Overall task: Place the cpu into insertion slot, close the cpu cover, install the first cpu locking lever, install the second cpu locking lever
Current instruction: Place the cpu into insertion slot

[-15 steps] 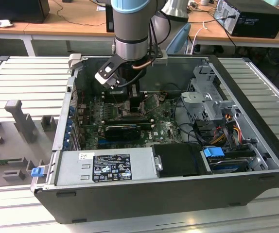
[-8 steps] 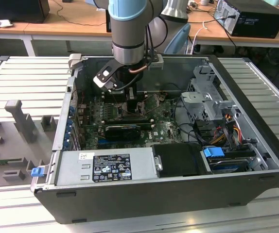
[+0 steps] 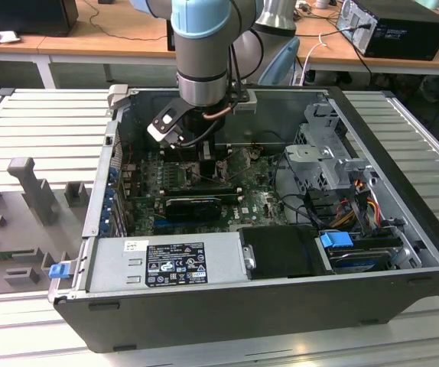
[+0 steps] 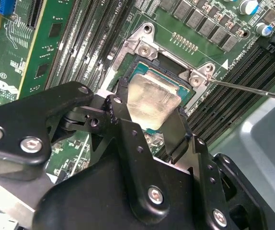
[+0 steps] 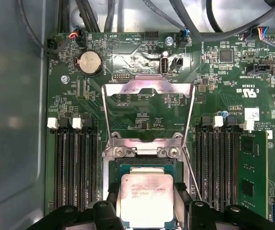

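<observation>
My gripper (image 5: 147,197) is open around the cpu (image 5: 146,191), a pale silver square chip between the two black fingers (image 5: 181,195). The chip is right at the insertion slot (image 5: 143,166), whose dark frame and teal inside show past its edge; I cannot tell whether they touch. In the second wrist view the cpu (image 4: 153,99) covers most of the insertion slot (image 4: 142,72). The cpu cover (image 5: 149,86) stands open, swung back over the green board. A thin locking lever (image 5: 191,167) slants beside the slot, and the lever (image 4: 252,89) is free. In the exterior view the gripper (image 3: 208,157) is inside the case.
Long black memory slots (image 5: 75,167) flank the socket on both sides, with a green card (image 5: 252,172) further out. A coin battery (image 5: 90,62) and cables (image 5: 185,19) lie beyond the cover. The power supply (image 3: 166,264) and drive cage (image 3: 334,164) crowd the case (image 3: 403,153).
</observation>
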Tool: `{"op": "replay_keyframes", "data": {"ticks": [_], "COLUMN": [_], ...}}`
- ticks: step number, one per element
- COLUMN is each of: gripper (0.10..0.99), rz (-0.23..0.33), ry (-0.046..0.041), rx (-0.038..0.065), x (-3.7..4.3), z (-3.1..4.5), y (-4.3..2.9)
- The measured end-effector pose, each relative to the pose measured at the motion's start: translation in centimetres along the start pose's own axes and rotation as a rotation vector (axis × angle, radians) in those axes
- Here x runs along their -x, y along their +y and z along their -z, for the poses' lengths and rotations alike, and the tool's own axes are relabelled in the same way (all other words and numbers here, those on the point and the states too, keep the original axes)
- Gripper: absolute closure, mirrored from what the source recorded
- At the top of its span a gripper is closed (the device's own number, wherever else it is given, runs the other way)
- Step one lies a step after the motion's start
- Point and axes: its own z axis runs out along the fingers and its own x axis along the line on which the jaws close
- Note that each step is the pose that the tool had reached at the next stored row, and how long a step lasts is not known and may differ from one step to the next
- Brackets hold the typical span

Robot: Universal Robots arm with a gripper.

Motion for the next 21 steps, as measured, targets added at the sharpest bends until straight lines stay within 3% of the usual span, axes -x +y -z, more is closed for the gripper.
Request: {"op": "replay_keyframes", "data": {"ticks": [11,14,17,21], "gripper": [0.557,0.482,0.482,0.871], "rz": [0.0,0.0,0.0,0.0], "ry": [-0.0009,-0.0006,-0.0006,-0.0008], "rx": [0.0,0.0,0.0,0.0], "x": [0.01,0.01,0.0,-0.01], "z": [-0.36,-0.36,0.19,1.02], "y": [0.1,0.1,0.13,0.18]}}
